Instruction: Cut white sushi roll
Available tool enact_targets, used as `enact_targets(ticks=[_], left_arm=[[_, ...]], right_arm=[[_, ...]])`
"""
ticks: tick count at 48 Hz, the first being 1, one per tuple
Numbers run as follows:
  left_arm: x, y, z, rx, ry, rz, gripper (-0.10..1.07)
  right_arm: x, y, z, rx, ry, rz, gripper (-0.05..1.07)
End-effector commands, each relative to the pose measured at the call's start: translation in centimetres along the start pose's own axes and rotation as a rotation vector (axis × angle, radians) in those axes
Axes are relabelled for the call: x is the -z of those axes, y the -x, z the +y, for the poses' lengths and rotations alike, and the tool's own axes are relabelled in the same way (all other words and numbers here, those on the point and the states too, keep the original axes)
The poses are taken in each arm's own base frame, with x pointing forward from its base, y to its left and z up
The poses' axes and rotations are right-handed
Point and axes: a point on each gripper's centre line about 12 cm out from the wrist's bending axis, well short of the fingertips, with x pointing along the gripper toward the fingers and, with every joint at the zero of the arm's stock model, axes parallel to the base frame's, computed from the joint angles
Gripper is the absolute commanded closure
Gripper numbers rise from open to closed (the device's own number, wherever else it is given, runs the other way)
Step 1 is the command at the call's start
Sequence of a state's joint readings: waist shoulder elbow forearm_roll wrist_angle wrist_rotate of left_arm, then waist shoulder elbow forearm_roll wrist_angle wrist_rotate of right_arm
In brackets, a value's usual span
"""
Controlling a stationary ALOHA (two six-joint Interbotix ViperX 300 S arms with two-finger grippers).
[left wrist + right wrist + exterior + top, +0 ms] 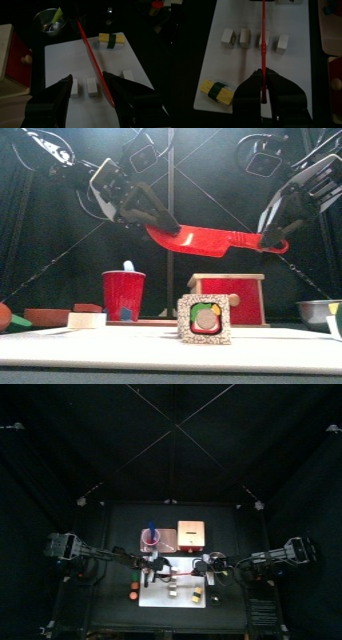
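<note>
While the right gripper [262, 76] pinches the handle of a red toy knife [201, 240] in its jaws, the left gripper [91, 82] hangs with jaws spread wide, the blade passing between them untouched. Below, the white sushi roll [254, 40] lies in separate slices on the pale cutting board [238, 65], a yellow-green piece [217, 90] nearby. A metal bowl [47, 20] on the table [80, 350] holds something green.

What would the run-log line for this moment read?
right gripper: shut on red knife, held above cutting board | left gripper: open beside blade | white sushi roll: in separate slices
</note>
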State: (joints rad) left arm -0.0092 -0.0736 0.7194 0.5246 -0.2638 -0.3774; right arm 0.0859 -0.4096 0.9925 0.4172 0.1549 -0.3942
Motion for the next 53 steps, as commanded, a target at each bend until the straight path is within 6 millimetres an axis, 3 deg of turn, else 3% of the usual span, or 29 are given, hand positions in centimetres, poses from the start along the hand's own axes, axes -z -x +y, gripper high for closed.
enact_targets(ticks=[1,25,39,47,53], left_arm=[[-1.6,1.0,0.1,0.002,-0.008,-0.07,0.12],[0.2,3.2,0.4,-0.014,0.014,-0.055,0.12],[0.9,4.2,1.0,-0.036,0.026,-0.048,0.12],[1.6,4.8,1.3,-0.05,0.035,-0.038,0.12],[1.9,4.8,1.3,-0.049,0.036,-0.03,0.12]], right_arm=[[-0.4,0.7,-0.2,-0.001,-0.036,-0.024,0.66],[1.2,3.4,-0.4,-0.102,-0.395,0.041,0.66],[-0.8,5.5,-2.6,-0.074,-0.516,-0.066,0.66],[1.9,5.1,-2.8,-0.093,-0.642,0.01,0.66],[4.0,5.2,-3.8,-0.069,-0.873,0.051,0.66]])
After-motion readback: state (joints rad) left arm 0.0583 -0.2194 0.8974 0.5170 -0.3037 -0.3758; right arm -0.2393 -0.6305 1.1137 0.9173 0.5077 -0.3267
